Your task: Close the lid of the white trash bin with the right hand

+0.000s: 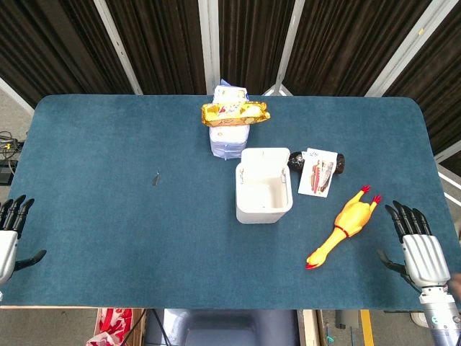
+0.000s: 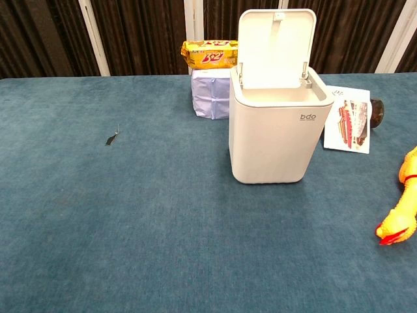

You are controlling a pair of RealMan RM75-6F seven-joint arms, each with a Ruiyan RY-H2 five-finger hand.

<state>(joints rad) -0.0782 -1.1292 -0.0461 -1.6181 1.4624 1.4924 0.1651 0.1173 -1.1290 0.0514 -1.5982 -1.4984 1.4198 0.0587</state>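
Note:
The white trash bin [image 1: 263,189] [image 2: 277,130] stands near the middle of the blue table, slightly right of centre. Its lid [image 2: 277,47] is swung up and stands upright at the bin's far side, leaving the inside [image 1: 262,196] exposed. My right hand [image 1: 419,250] hovers above the table's near right edge, fingers spread and holding nothing, well to the right of the bin. At the near left edge my left hand [image 1: 11,234] hovers with fingers apart, also holding nothing. The chest view shows neither hand.
A yellow rubber chicken [image 1: 344,226] [image 2: 401,205] lies between the bin and my right hand. A printed card [image 1: 318,172] [image 2: 349,126] leans on a dark object right of the bin. Behind the bin a yellow snack pack [image 1: 235,111] [image 2: 210,53] sits on a pale blue package [image 1: 229,139].

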